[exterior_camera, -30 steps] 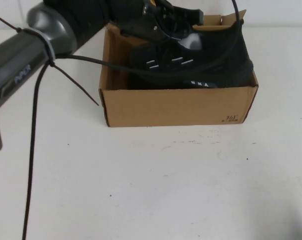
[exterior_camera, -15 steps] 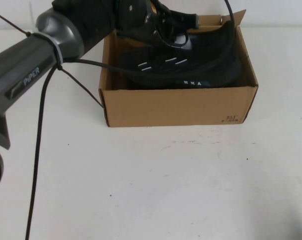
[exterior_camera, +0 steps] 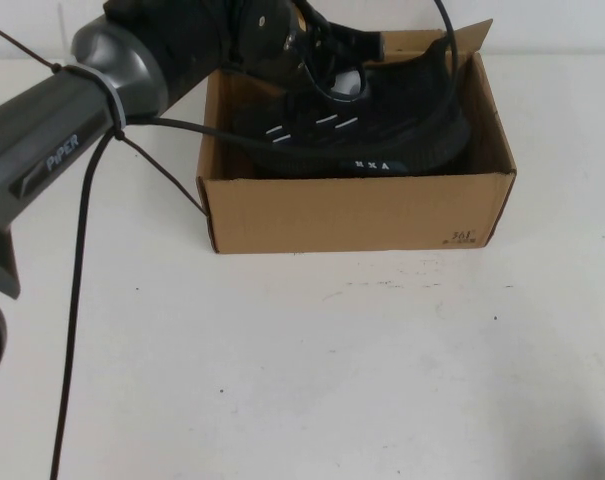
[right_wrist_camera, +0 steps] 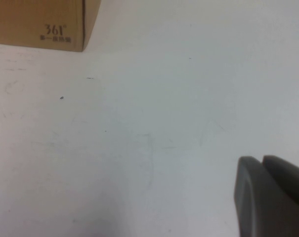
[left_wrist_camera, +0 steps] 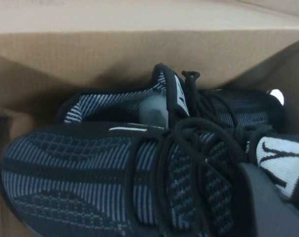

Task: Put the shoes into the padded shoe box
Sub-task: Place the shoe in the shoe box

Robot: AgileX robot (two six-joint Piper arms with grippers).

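Note:
The brown cardboard box stands at the back middle of the table. A black knit shoe with white dash marks lies tilted in it, toe to the left, partly above the rim. My left gripper reaches over the box's back left and is shut on this shoe at its tongue. In the left wrist view one finger presses by the white tongue label of the held shoe. A second shoe with a striped collar lies behind it against the box wall. My right gripper is shut and empty over bare table.
The left arm's black cables hang over the table's left part. White table stretches in front of the box. The printed box corner shows in the right wrist view.
My left gripper has lowered the shoe deeper into the box and shifted it slightly left. The box has not moved.

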